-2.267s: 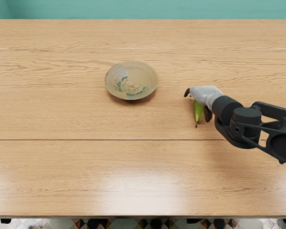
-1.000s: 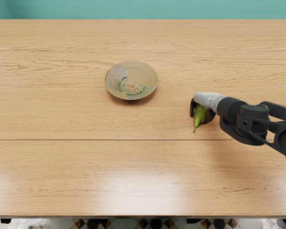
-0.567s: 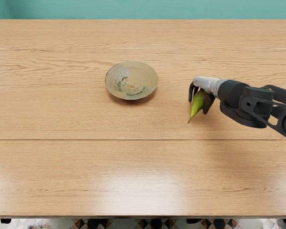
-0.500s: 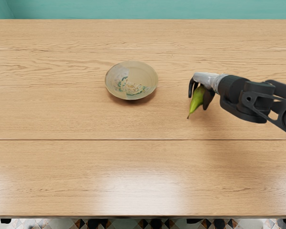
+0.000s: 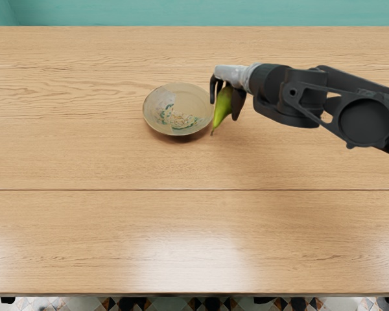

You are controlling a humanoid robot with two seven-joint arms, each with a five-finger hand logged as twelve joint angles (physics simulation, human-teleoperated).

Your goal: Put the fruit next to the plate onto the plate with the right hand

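Observation:
A green, pointed fruit (image 5: 221,110) hangs tip-down in my right hand (image 5: 224,92), whose dark fingers are shut on its upper part. The hand is raised above the table, just past the right rim of the plate (image 5: 179,108). The plate is a shallow round dish, pale green with a mottled pattern in its middle, and it sits a little left of the table's centre toward the back. The fruit's lower tip shows over bare table, just off the plate's lower right edge, in the head view. My right arm (image 5: 324,103) reaches in from the right edge. The left arm does not show.
The wooden table (image 5: 181,220) fills the view, with a teal wall (image 5: 181,11) behind its far edge. The near edge runs along the bottom of the picture, above a patterned floor.
My right hand has lifted the fruit off the table and carried it left and toward the back, from well right of the plate to the plate's right rim.

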